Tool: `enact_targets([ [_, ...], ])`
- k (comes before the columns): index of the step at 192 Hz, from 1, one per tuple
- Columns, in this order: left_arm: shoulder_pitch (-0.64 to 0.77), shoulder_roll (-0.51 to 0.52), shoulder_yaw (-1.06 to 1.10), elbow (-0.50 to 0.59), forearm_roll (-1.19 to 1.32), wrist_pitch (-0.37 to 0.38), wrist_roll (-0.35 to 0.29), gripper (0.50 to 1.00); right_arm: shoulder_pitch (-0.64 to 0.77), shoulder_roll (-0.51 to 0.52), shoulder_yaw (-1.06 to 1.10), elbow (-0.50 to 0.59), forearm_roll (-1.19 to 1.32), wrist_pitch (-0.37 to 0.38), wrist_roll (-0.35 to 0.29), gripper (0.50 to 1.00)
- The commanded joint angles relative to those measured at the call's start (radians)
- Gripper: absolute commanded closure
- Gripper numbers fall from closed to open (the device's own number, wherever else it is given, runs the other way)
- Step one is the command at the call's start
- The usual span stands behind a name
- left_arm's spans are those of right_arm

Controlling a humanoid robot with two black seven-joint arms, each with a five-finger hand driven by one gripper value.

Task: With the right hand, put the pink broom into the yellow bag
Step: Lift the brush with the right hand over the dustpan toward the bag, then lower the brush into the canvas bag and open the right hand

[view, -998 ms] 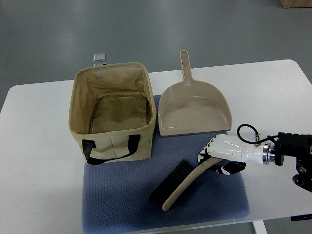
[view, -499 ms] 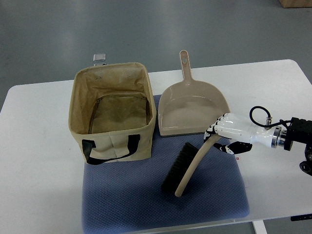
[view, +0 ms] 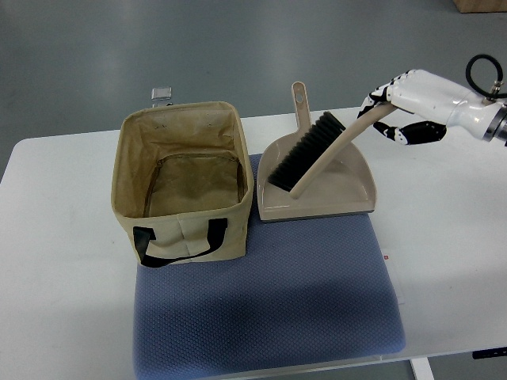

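Right hand [view: 404,107], white with dark fingertips, entering from the right edge high in the picture, fingers curled tight around the handle end of the pink broom [view: 321,152]. Held in the air, above the white table [view: 63,261]. Sloping down and to the left from the grip: beige handle first, then the black bristles [view: 299,150], spread over the dustpan [view: 317,178] and hiding part of its pan and the base of its handle. Whether touching the dustpan or hanging clear above it: cannot tell from this steep view.

Just left of the dustpan, with only a narrow gap between their edges: the yellow bag [view: 184,180], upright, mouth wide open, nothing visible inside but its own floor. Four fabric rims standing roughly square; right rim nearest the bristles. Black strap handle [view: 178,241] drooping over the near wall, not across the opening. Small grey clip-like object [view: 162,94] behind the far rim, at the table's back edge.

Under the bag's near side and the dustpan's front lip: a blue mat [view: 269,309], its large front part bare, running close to the table's near edge. Bare white tabletop to the left of the bag and on the right below the hand. Table's far edge just behind the bag and dustpan handle, grey floor beyond. No left arm in view.
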Motion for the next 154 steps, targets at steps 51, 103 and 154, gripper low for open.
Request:
enact_targets([
  [51, 0.0, 0.0, 0.0, 0.0, 0.0, 0.0, 0.0, 0.5, 0.24, 0.212, -0.021, -0.099, -0.016, 0.06, -0.03, 1.0],
  [103, 0.0, 0.0, 0.0, 0.0, 0.0, 0.0, 0.0, 0.5, 0.259, 0.436, -0.054, -0.122, -0.113, 0.068, -0.048, 1.0],
  [154, 0.0, 0.0, 0.0, 0.0, 0.0, 0.0, 0.0, 0.5, 0.251, 0.488, -0.109, -0.147, -0.113, 0.048, -0.071, 0.791],
])
